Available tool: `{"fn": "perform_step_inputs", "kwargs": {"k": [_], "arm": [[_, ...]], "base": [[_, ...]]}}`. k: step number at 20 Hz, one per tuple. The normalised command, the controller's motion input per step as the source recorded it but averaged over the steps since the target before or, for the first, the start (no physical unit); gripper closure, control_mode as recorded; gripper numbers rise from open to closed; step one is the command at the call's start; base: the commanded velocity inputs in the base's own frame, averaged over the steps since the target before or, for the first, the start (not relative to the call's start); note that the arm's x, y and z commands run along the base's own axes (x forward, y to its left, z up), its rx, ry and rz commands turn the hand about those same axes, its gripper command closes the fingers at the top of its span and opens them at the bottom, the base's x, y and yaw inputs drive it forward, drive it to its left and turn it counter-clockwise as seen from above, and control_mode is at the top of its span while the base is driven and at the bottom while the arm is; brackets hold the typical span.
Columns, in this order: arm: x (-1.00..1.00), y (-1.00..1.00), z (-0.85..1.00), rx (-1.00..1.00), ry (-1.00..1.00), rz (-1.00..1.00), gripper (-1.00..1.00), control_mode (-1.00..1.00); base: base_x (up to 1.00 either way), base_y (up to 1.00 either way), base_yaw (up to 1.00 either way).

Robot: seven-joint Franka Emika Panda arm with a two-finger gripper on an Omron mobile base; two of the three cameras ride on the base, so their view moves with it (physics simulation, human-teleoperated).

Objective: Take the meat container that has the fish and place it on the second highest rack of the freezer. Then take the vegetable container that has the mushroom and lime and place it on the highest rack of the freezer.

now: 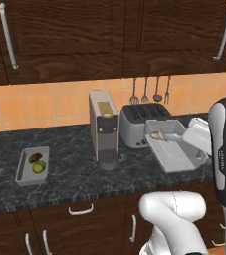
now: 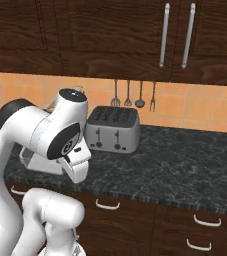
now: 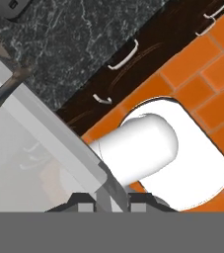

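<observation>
A: Which trays are out, and what do they hold?

B: Two grey trays. The small tray (image 1: 32, 166) lies flat on the left part of the dark marbled table (image 1: 74, 172), and holds the brown mushroom (image 1: 34, 158) and the yellow-green lime (image 1: 39, 168), one just beside the other. The large tray (image 1: 176, 155) is to the right, in front of the toaster (image 1: 144, 124). It sits tilted, its right end lifted off the table.

A: And the fish?

B: The fish (image 1: 163, 135) lies across the upper part of the large tray, silver-grey with a tan end toward the left. In the hand view the fish's tail (image 3: 7, 89) shows through the pale tray wall at the left.

A: What is the end effector doing?

B: The end effector (image 3: 109, 202) is closed on the rim of the large tray (image 3: 49, 133); the rim runs down between the two dark fingertips (image 3: 84, 201) at the bottom of the hand view. From the left base view the white hand meets the tray's right edge.

A: Anything else on the table?

B: A coffee machine (image 1: 103, 130) stands between the two trays, just left of the toaster. Utensils (image 1: 145, 90) hang on the orange tiled wall above it. From the right base view the toaster (image 2: 112, 130) stands behind the arm, and a bit of the tray (image 2: 40, 162) shows under the arm's elbow.
</observation>
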Motion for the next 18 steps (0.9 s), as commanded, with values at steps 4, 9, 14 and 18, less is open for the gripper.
{"fn": "perform_step_inputs", "kwargs": {"k": [4,9,14,18], "arm": [[0.0,0.0,0.0,0.0,0.0,0.0,1.0,1.0],[0.0,0.0,0.0,0.0,0.0,0.0,1.0,1.0],[0.0,0.0,0.0,0.0,0.0,0.0,1.0,1.0],[0.0,0.0,0.0,0.0,0.0,0.0,1.0,1.0]], "base": [[-1.0,0.0,-0.21],[-0.85,0.03,-0.5],[-0.44,0.01,-0.83],[-0.28,0.0,-0.84]]}}
